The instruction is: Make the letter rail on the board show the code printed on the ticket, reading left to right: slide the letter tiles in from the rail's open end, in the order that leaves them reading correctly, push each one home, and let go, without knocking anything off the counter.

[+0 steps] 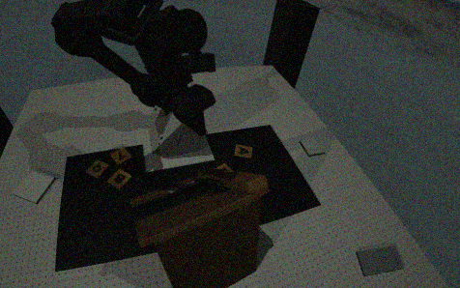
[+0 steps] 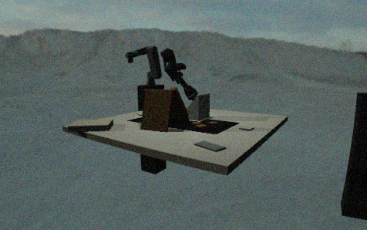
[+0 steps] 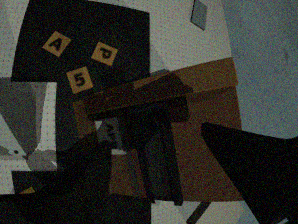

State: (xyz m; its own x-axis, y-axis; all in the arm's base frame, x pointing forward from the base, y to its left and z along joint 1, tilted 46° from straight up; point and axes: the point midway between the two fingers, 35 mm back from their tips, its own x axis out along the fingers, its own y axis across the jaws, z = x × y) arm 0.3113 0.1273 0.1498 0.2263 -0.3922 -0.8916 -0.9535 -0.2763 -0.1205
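Rail: fixed to the brown sloping board; contents too dark to tell.
Ticket: on the board, partly shadowed.
Tiles A, P, 5: flat on the black mat, near the board.
Hand: spread apart, above the table.

In the top view, the wooden board rises from the lower middle of the frame and blocks a low sideways pass across the dark mat. Behind it, at the centre, a pale upright block also bars the way. Three tiles crowd together at left, leaving narrow gaps; the tile marked A has open mat to its right. Another tile is partly hidden by the board's top, which obstructs reach from the lower side. Above the board and block, the space is taken up by the arm and gripper in the exterior view.
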